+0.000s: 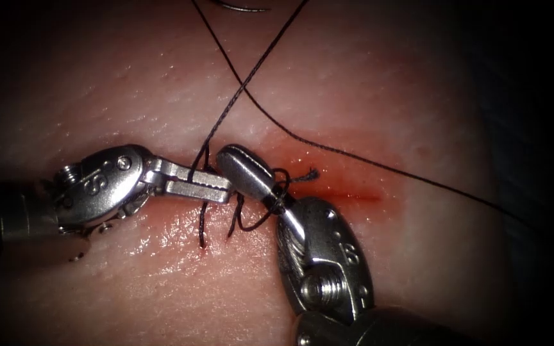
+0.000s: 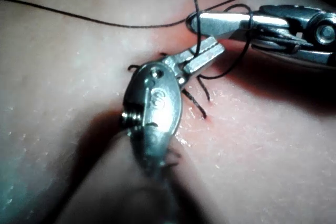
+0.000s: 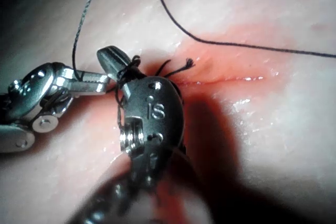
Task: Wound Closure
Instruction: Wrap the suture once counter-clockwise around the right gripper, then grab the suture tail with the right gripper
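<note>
The left tool [image 1: 209, 184] enters from the left and lies across the cut [image 1: 347, 194] in the tissue [image 1: 129, 83]. Its jaws are closed on the thread [image 1: 245, 80] where the strand drops to the wound; the left wrist view [image 2: 202, 56] shows the strand pinched between them.

The right tool [image 1: 245, 170] comes up from the near right, its tip just beside the left tool's tip. Its jaws appear closed, with a loop of thread wound around them; whether they grip anything cannot be told. The right wrist view [image 3: 113, 61] shows the same wrap behind the tip.

From the jaws, one strand runs to the far edge and crosses a second strand that trails away to the right across the tissue. A short cut end of thread [image 1: 306, 175] lies just right of the right tool, above the cut. Further short thread tails [image 1: 202, 224] hang on the near side of the left tool, entering the tissue.

The needle [image 1: 242, 8] lies at the far edge, well apart from both tools, held by neither; whether it enters the tissue cannot be told.

Red fluid [image 1: 328, 186] stains the tissue along the cut.
</note>
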You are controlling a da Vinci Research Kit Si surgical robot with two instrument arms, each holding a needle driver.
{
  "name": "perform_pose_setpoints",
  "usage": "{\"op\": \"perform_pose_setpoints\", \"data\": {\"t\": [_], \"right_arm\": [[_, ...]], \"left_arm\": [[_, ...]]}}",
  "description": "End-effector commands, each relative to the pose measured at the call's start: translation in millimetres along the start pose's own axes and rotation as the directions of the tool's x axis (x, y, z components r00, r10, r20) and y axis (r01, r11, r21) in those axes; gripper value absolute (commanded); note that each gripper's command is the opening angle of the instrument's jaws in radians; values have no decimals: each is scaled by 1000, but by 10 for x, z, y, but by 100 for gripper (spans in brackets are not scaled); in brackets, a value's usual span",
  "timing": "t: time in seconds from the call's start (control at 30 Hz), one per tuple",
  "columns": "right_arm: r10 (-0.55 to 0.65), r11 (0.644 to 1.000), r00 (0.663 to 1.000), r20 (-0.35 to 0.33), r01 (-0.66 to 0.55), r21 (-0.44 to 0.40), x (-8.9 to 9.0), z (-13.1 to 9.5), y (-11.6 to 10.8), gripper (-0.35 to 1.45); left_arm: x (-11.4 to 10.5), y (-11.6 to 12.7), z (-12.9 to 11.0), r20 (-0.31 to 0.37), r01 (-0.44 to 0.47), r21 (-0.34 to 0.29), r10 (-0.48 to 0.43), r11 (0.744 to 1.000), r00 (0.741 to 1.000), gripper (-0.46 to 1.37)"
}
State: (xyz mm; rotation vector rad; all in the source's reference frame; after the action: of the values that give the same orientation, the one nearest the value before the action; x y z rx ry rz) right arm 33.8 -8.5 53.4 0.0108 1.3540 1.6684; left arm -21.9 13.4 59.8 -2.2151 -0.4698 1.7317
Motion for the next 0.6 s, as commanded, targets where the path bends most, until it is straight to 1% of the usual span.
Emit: {"op": "perform_pose_setpoints", "data": {"t": [0.03,0.07,0.1,0.13,0.2,0.23,0.33,0.4,0.47,0.5,0.53,0.6], "right_arm": [[7,999,1000,-9,-7,-33,1,-2,-1,-35],[22,999,1000,-17,-23,-45,2,-4,-1,-35],[43,997,999,-33,-45,-57,3,-5,-1,-30],[58,996,997,-42,-60,-69,3,-6,-1,-20],[108,989,992,-68,-114,-98,3,-7,-1,14],[104,987,991,-84,-113,-111,3,-8,-2,36],[108,980,990,-91,-121,-156,3,-9,-3,77],[97,974,992,-81,-111,-199,3,-12,-4,96],[101,968,992,-81,-117,-224,1,-15,-4,97],[116,959,989,-90,-135,-250,-2,-21,-5,97],[116,959,989,-90,-135,-250,-2,-21,-5,97],[145,940,983,-111,-172,-293,-10,-30,-4,94]], "left_arm": [[1,2,1,0,-5,-12,5,1000,1000,-35],[1,3,1,0,-5,-14,5,1000,1000,-35],[2,4,1,0,-5,-14,5,1000,1000,-35],[3,5,1,0,-11,-15,11,1000,1000,-35],[3,7,2,0,-10,-16,10,1000,1000,-35],[3,7,3,3,-10,-16,10,1000,1000,-35],[3,7,4,3,-10,-18,10,1000,1000,-35],[3,8,5,2,-10,-25,10,1000,1000,-35],[4,8,6,5,-9,-28,9,1000,1000,-35],[4,9,6,5,-9,-33,9,999,1000,-35],[5,9,6,5,-9,-34,9,999,1000,-35],[5,11,7,5,-8,-38,8,999,1000,-35]]}}
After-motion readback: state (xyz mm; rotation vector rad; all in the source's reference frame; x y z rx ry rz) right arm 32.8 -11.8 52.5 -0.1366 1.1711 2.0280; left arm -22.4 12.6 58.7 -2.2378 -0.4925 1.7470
